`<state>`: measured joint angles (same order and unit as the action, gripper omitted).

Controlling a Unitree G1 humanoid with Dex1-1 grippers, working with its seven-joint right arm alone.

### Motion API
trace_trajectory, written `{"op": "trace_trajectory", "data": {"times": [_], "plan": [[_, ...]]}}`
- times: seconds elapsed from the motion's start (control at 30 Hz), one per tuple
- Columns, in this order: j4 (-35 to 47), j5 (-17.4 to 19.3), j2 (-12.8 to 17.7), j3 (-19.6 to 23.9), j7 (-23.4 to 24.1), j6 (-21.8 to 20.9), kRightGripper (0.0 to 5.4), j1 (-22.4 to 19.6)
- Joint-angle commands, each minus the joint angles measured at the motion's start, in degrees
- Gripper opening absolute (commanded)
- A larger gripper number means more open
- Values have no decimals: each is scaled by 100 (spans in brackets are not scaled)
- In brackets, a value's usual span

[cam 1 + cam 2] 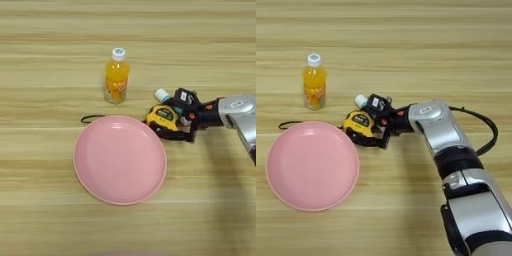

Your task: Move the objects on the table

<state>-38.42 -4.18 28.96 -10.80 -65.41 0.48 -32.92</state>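
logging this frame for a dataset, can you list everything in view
orange-juice bottle: 1, orange with white cap, upright, behind the plate
pink plate: 1, large and round, front left of centre
tape measure: 1, yellow and black, at the plate's back right rim; its black strap trails left along the plate's back edge
glue stick: 1, teal and white, just behind the tape measure, partly hidden by the end effector
table: 1, light wood grain, fills the view
right end effector: 1, black fingers on either side of the tape measure, on a silver forearm coming from the right
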Motion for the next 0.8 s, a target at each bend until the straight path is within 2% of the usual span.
{"op": "trace_trajectory", "data": {"times": [0.03, 0.6, 0.8], "plan": [[377, 103, 168, 209, 194, -143, 536, -552], [861, 215, 218, 342, 145, -23, 536, -507], [1280, 350, 192, 382, 51, 112, 536, -408]]}}
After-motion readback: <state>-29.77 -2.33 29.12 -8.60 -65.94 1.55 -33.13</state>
